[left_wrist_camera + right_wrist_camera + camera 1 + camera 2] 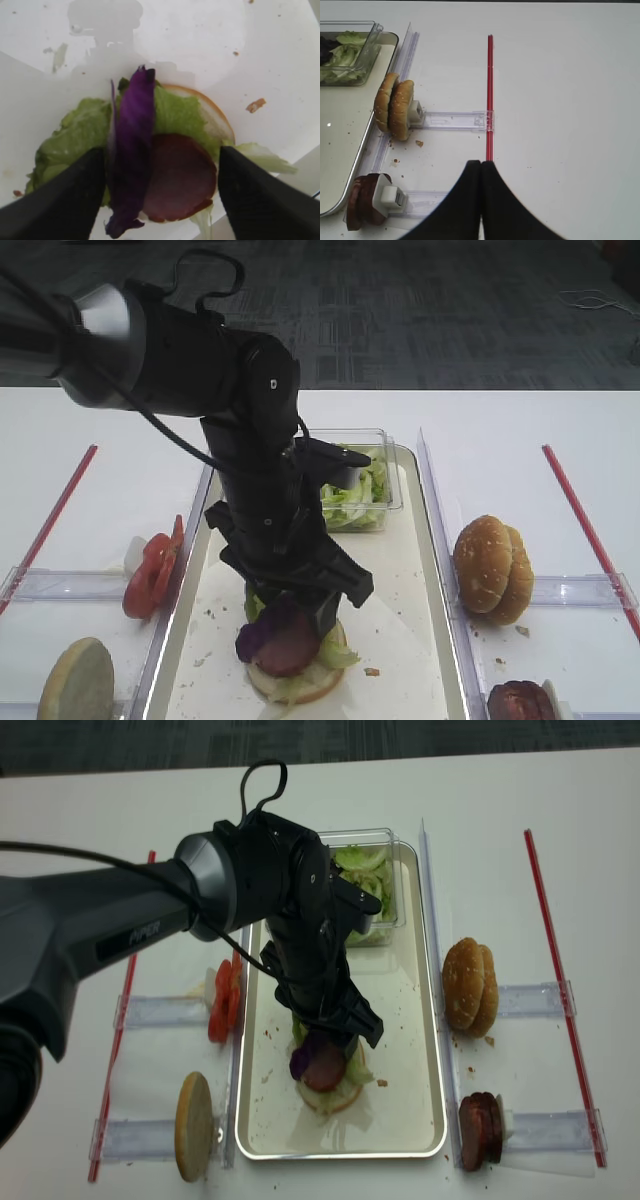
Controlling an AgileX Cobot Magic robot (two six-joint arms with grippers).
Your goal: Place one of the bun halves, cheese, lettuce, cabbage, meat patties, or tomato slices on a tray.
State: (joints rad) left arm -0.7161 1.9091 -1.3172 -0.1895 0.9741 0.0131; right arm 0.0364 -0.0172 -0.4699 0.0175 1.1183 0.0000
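Observation:
My left gripper (160,200) is open just above a stack on the tray (400,620). The stack is a pale bun half (215,117), green lettuce (175,110) and a meat patty (180,175). The purple cabbage (132,145) lies along the patty's left side, between my fingers and close against the left finger (55,200). I cannot tell whether it touches that finger. From above, the gripper (325,1035) hides the back of the stack, and the cabbage (302,1060) and patty (325,1070) show. My right gripper (480,162) is shut on nothing over bare table.
A clear box of lettuce (355,490) stands at the tray's far end. Right of the tray, holders carry sesame bun halves (492,568) and meat patties (520,702). On the left stand tomato slices (150,570) and a pale bun half (75,680). Red strips (580,510) line the outer sides.

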